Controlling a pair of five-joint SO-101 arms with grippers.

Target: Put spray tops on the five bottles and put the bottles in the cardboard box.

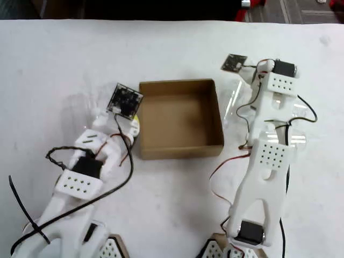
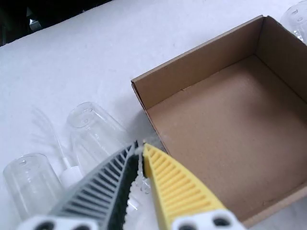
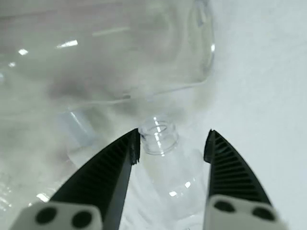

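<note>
The open cardboard box stands in the middle of the table with nothing in it. My left gripper hangs just left of the middle of the box's left wall, its grey and yellow fingers shut tip to tip. Under and beside it lie two clear bottles and a white spray top with its thin tube. My right gripper is open on the far right of the box, its black fingers on either side of the bare neck of a clear bottle. A larger clear bottle lies just beyond.
More clear bottles lie on the white table beside the right arm, and one lies against the box's right wall. Red and black cables trail from both arms. The table's far edge meets a dark floor.
</note>
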